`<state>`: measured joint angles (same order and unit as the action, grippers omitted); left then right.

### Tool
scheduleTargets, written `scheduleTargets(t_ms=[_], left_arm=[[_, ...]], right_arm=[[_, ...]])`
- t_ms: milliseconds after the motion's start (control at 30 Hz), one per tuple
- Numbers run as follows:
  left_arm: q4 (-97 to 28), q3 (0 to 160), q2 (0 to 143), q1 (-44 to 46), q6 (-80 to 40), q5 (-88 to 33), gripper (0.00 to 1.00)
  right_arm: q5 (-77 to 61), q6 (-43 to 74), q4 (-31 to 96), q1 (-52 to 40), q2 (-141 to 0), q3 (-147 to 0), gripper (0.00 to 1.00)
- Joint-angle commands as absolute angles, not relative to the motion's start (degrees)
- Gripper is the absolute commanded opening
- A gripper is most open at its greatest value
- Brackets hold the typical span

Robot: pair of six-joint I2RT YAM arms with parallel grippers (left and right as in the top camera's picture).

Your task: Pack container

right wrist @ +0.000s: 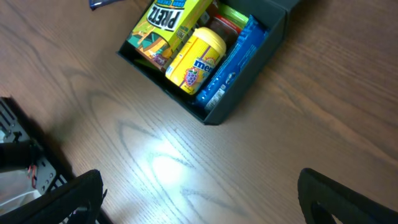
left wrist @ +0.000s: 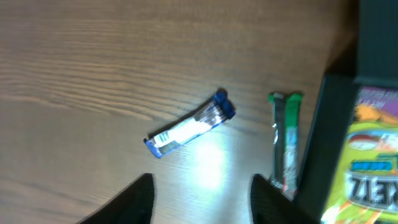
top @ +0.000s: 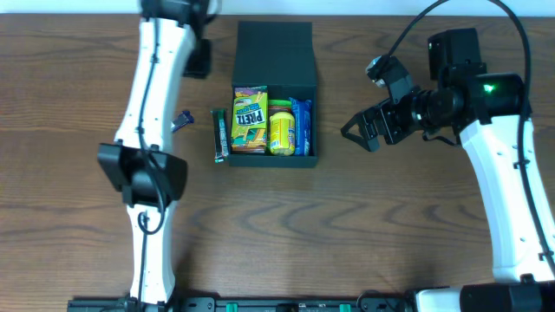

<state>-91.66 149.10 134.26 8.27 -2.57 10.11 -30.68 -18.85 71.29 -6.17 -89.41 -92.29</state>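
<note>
The dark teal-green container stands at the table's back centre with its lid folded open behind it. Inside are a yellow-green pretzel packet, a yellow tub and a blue packet. A green-ended snack bar lies outside along its left wall. A small blue-and-white packet lies further left. My left gripper is open and empty; its view shows the packet, the bar and the container wall. My right gripper is open and empty, right of the container.
The left arm stretches along the table's left side, just left of the small packet. The right arm stands at the right. Bare wood lies in front of the container.
</note>
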Motion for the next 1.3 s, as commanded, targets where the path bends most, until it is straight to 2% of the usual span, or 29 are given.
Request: scheduleTargets(t_ms=[0, 133, 300, 500, 600, 867, 1167, 1267], left_arm=[[-92.79, 148.77, 134.37, 3.84, 11.14, -0.16, 0.56], [-92.49, 145.51, 134.37, 2.55, 11.79, -1.56, 0.58], [-88.33, 135.50, 134.37, 5.93, 11.35, -3.01, 0.55], [-80.40, 122.93, 134.37, 8.49, 5.23, -3.77, 0.54], [-77.54, 119.70, 134.37, 8.95, 4.10, -8.14, 0.53], [-69.06, 112.86, 134.37, 11.66, -4.40, -6.22, 0.53], [-63.35, 111.70, 134.58, 12.08, -10.31, -4.05, 0.64], [-62.74, 110.87, 134.82, 12.19, -10.98, -4.10, 0.63]], right_arm=[[-31.31, -20.03, 71.20, -6.20, -88.73, -92.84, 0.99], [-30.09, -19.99, 71.20, -6.20, -88.73, -92.84, 0.99], [-28.49, -19.79, 71.29, -6.20, -88.73, -92.84, 0.99], [-28.49, -19.77, 71.40, -6.20, -88.73, -92.84, 0.99], [-28.49, -19.77, 71.37, -6.20, -88.73, -92.84, 0.99], [-28.49, -19.77, 71.40, -6.20, -88.73, -92.84, 0.99], [-28.51, -19.77, 71.37, -6.20, -88.73, -92.84, 0.99], [-28.51, -19.77, 71.37, -6.20, -88.73, -92.84, 0.99]])
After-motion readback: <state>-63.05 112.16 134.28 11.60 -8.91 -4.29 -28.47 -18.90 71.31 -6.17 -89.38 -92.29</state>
